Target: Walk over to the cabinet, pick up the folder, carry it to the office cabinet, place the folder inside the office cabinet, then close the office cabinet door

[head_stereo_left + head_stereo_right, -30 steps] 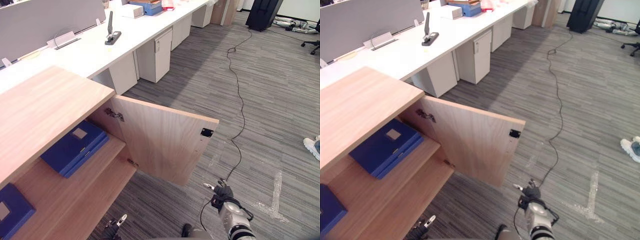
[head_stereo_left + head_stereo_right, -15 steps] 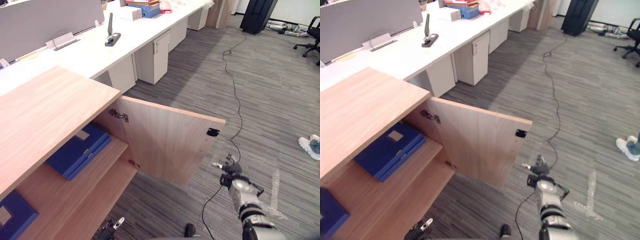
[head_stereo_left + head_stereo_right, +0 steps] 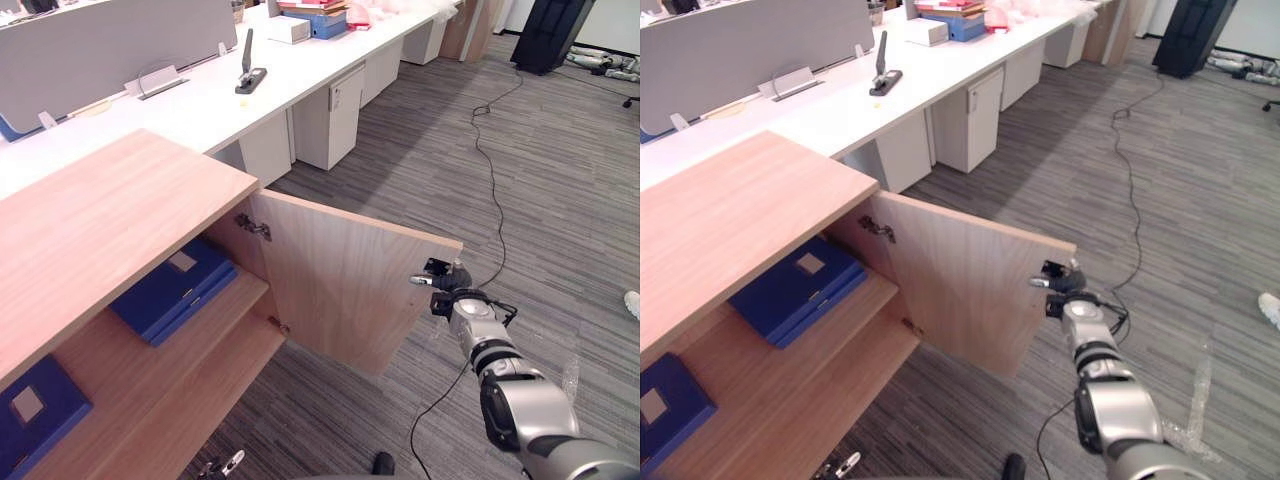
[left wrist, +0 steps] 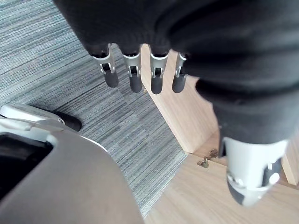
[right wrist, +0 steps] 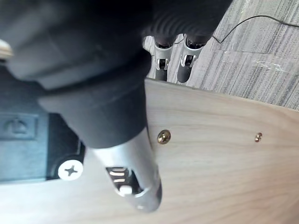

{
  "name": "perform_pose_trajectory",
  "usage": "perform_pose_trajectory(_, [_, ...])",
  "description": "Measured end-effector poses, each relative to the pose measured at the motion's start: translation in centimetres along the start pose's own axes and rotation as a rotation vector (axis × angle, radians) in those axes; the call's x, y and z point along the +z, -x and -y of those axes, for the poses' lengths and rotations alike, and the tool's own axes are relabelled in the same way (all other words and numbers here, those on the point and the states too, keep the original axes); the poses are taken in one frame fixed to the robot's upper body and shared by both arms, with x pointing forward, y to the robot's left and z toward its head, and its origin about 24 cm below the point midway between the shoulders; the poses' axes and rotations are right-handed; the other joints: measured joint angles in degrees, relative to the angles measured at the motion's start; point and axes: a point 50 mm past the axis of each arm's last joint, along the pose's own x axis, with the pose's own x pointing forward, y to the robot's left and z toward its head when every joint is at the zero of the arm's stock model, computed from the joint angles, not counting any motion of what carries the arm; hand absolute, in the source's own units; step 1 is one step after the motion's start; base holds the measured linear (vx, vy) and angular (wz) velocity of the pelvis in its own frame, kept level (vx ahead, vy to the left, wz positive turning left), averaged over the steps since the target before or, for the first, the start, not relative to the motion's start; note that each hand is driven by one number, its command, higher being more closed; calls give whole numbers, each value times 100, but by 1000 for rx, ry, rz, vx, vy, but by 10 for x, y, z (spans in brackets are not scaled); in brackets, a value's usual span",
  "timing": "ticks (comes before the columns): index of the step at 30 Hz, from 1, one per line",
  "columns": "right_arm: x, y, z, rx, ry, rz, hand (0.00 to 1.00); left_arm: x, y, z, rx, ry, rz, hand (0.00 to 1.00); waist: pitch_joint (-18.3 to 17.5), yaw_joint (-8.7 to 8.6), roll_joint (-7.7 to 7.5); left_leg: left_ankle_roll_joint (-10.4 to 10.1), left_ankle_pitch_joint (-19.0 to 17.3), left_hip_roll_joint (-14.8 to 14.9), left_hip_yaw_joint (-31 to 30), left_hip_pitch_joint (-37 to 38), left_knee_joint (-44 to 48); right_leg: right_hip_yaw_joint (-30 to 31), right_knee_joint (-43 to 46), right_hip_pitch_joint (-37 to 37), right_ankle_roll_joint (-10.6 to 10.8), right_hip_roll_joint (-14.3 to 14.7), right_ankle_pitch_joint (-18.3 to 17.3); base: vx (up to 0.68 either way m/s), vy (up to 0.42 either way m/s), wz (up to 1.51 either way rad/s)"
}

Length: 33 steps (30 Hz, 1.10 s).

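R arm (image 3: 520,410) stretched fwd from lower right, near straight, silver forearm in line w/ the wrist, R hand (image 3: 447,287) out at the far end. Wrist cam: its fingers (image 5: 186,65) straight, side by side, thumb (image 5: 135,182) straight too, set apart from them. L hand (image 4: 149,32) down low, fingertips hanging straight & relaxed, its thumb off to one side, holding nothing.
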Motion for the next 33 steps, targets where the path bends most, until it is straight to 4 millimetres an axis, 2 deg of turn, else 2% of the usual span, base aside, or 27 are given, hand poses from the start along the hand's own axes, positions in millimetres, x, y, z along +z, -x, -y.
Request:
perform_pose_trajectory(2, [3, -1, 1, 1, 11, -1, 0, 0, 0, -1, 1, -1, -1, 0, 49, 1, 0, -5, 12, 6, -61, 8, 6, -59, -1, 50, -1, -3, 1, -49, -15, 14])
perform_pose_trajectory(7, [10, -1, -14, 89, 169, 24, 0, -7, 3, -7, 17, -5, -22, 0, 229, -6, -37, -11, 24, 14, -83, 1, 17, -71, -5, 65, -30, 4, 25, -60, -3, 1])
perform_pose_trajectory(13, [21, 7, -27, 276, 530, 122, 0, -14, 6, -11, 19, -11, -45, 0, 333, -184, -39, -69, -2, 149, -11, -6, 16, 14, -8, -2, -33, 150, 22, -14, -20, -11])
perform_pose_trajectory(15, [21, 23, -38, 429, 722, 202, 0, -15, 7, -14, 29, -13, -49, 0, 334, -312, -39, -126, -32, 264, 65, -6, 14, 73, -8, -42, -64, 274, 1, 32, -34, -19])
perform_pose_trajectory(16, [19, 28, -42, 480, 758, 214, 0, -15, 7, -15, 32, -15, -52, 0, 333, -359, -38, -137, -37, 294, 64, 0, 11, 77, -8, -44, -74, 300, -7, 44, -33, -18])
perform_pose_trajectory(18, [10, 51, -59, 695, 897, 257, 0, -16, 5, -17, 39, -45, -65, 0, 328, -426, -36, -176, -39, 399, 64, 63, -4, 139, -7, -49, -120, 401, -38, 62, -21, -23])
perform_pose_trajectory(19, [7, 58, -65, 758, 922, 266, 0, -15, 5, -17, 40, -58, -67, 0, 325, -427, -39, -195, -37, 425, 63, 78, -16, 160, -7, -49, -132, 435, -46, 51, -21, -19])
perform_pose_trajectory(21, [-9, 86, -89, 993, 971, 289, 0, -10, 2, -16, 31, -102, -60, 0, 307, -420, -53, -248, -15, 497, 28, 84, -31, 191, -8, -51, -193, 510, -64, 12, -12, -3])
perform_pose_trajectory(23, [-17, 102, -102, 1130, 996, 300, 0, -7, 0, -15, 27, -100, -53, 0, 290, -402, -63, -264, -2, 518, 28, 84, -48, 191, -10, -60, -215, 534, -64, 0, 0, 0])
perform_pose_trajectory(26, [-36, 134, -119, 1366, 987, 303, 0, -4, -1, -17, 39, -60, -49, 0, 176, -282, -145, -273, 39, 510, 28, 65, -99, 187, -36, -99, -234, 539, -54, -18, 22, 2])
perform_pose_trajectory(28, [-46, 151, -123, 1468, 965, 302, 0, -5, -1, -24, 68, -27, -53, 0, 53, -219, -289, -258, 63, 478, 29, -20, -99, 186, -37, -183, -254, 517, -33, -38, 51, 2])
perform_pose_trajectory(30, [-54, 155, -119, 1486, 945, 272, 0, -9, 1, -30, 93, -6, -71, 0, -20, -213, -428, -253, 86, 428, 21, -23, -119, 188, -37, -195, -249, 470, -7, -31, 68, 1])
perform_pose_trajectory(33, [-62, 156, -112, 1480, 924, 237, 0, -11, 1, -32, 100, 1, -74, 0, -58, -198, -488, -242, 94, 392, 19, -14, -142, 188, -39, -180, -230, 431, 7, -23, 86, 2])
